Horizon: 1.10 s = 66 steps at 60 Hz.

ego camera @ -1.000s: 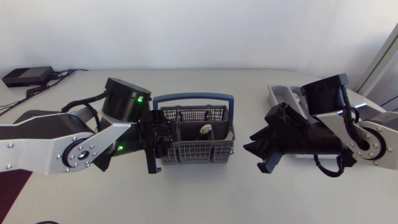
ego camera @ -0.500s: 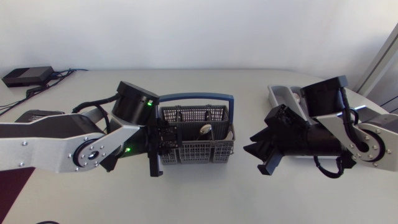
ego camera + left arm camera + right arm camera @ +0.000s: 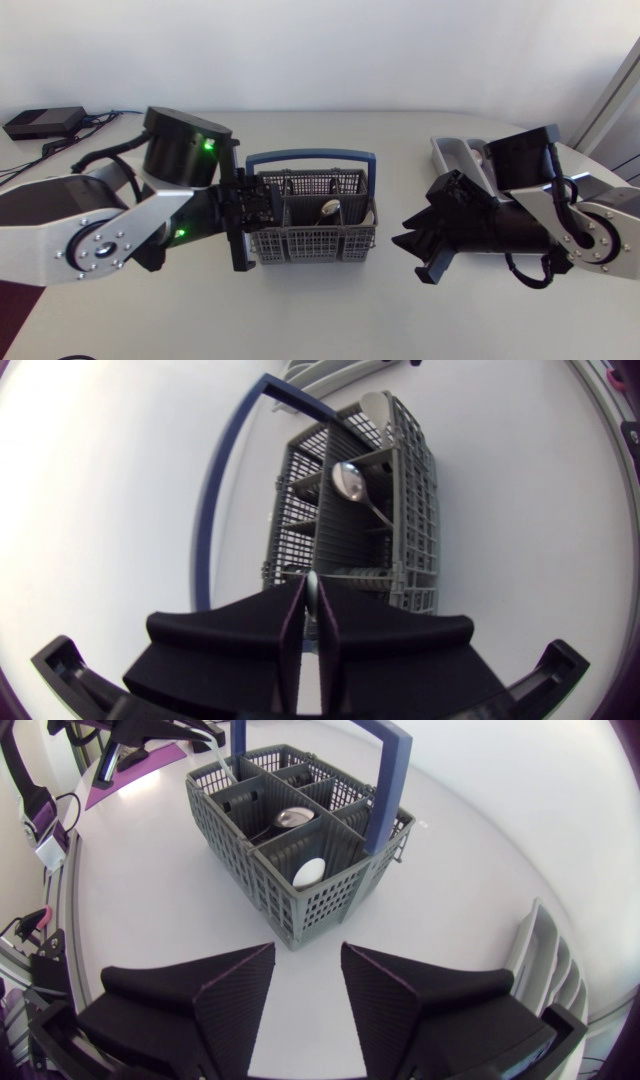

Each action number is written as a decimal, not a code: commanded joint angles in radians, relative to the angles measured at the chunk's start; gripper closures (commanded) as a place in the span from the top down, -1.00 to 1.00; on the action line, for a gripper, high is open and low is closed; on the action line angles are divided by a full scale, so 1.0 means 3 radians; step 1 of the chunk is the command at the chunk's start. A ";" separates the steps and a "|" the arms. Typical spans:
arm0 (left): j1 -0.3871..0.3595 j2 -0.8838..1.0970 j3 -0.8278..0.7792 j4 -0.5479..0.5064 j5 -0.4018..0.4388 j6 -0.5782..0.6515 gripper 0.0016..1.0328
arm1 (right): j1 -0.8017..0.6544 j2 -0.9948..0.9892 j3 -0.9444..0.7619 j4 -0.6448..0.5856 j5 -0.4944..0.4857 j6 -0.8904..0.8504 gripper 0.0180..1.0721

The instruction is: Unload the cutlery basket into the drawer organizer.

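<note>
Left pincer (image 3: 311,598) grips a thin utensil (image 3: 313,582) at the basket's (image 3: 320,243) left end; right pincer (image 3: 307,960) stands open, empty, at centre right.

Head cam: fixed above, looks down on table (image 3: 320,320), both arms in shot. L wrist cam: just behind left gripper (image 3: 311,582), faces right, basket (image 3: 300,510) very near. R wrist cam: behind right gripper (image 3: 308,955), faces left, basket farther off. All 3 share basket; both wrist views share the utensil (image 3: 313,602) pinched in left gripper.
</note>
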 commanded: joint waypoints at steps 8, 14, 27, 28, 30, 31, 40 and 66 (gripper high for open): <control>0.0012 -0.0404 -0.0030 0.0073 -0.0075 -0.0075 -0.93 | 0.0045 -0.0250 -0.0107 0.0021 0.0069 0.0020 -0.03; -0.0039 -0.0578 -0.0015 0.0073 -0.0075 -0.0254 -0.93 | 0.0091 -0.0398 -0.0118 0.0010 0.0125 0.0055 -0.03; -0.0305 -0.0736 0.0174 -0.0173 -0.0085 -0.0790 -0.94 | 0.0224 -0.0751 -0.0133 -0.0041 0.0263 0.0132 -0.03; -0.0336 -0.0731 0.0195 -0.0198 -0.0085 -0.0842 -0.93 | 0.0239 -0.0782 -0.0138 -0.0041 0.0289 0.0132 -0.03; -0.0387 -0.0700 0.0246 -0.0250 -0.0085 -0.0949 -0.94 | 0.0265 -0.0828 -0.0143 -0.0041 0.0325 0.0132 -0.03; -0.0428 -0.0654 0.0313 -0.0321 -0.0085 -0.1056 -0.94 | 0.0295 -0.0874 -0.0148 -0.0041 0.0350 0.0137 -0.03; -0.0587 -0.0388 0.0660 -0.0567 -0.0070 -0.1527 -0.94 | 0.0444 -0.1017 -0.0148 -0.0036 0.0483 0.0173 -0.03; -0.0515 0.0476 0.1647 -0.1185 0.0687 -0.2831 -0.94 | 0.1160 -0.0976 -0.0015 0.0261 0.1071 0.0403 -0.03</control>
